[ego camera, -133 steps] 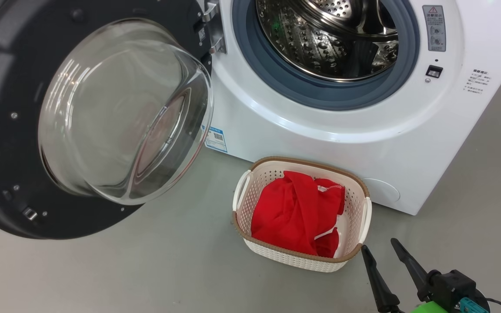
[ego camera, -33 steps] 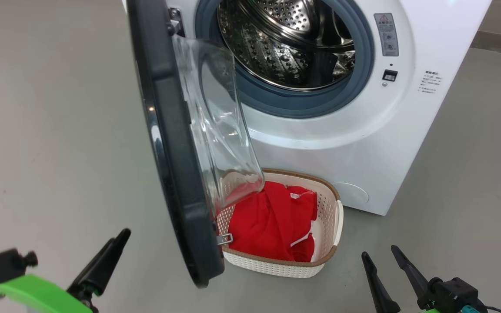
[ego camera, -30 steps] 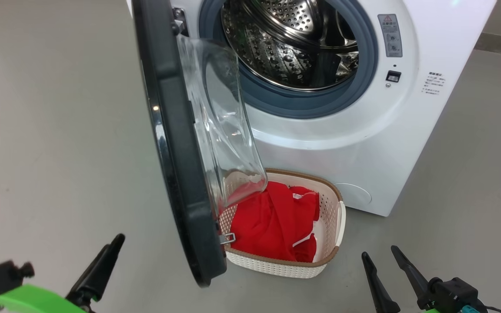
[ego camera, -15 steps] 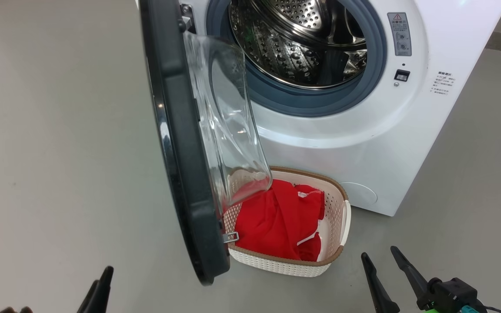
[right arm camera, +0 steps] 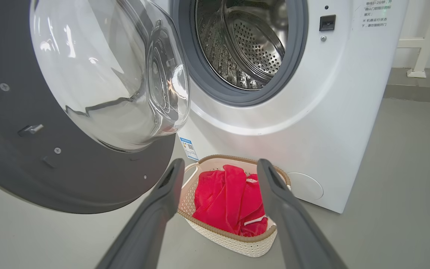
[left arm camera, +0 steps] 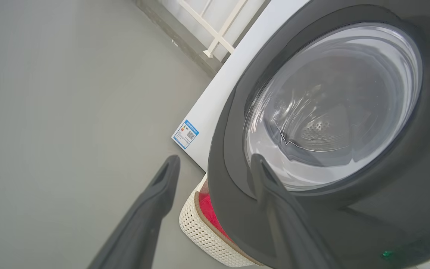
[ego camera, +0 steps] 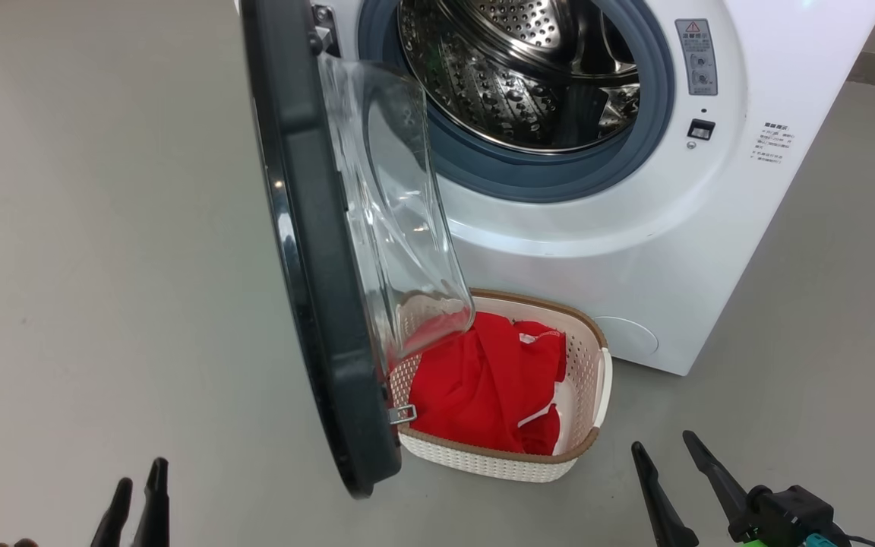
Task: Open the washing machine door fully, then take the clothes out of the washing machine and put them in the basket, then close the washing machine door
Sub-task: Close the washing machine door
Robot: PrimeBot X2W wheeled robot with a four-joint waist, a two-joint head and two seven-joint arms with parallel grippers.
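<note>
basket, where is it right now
In the head view the basket sits on the floor at lower centre, just in front of the washing machine, holding the clothes. The open washing machine door hides its left end.

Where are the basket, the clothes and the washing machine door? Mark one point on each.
the basket [ego camera: 483, 465], head view, front perforated wall.
the clothes [ego camera: 475, 387], head view, middle of the red fabric.
the washing machine door [ego camera: 316, 266], head view, black rim.

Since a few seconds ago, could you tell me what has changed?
The washing machine door swung from wide open to about half shut, over the basket. The left gripper came into view, open. Unchanged: red clothes in the basket, right gripper open.
</note>
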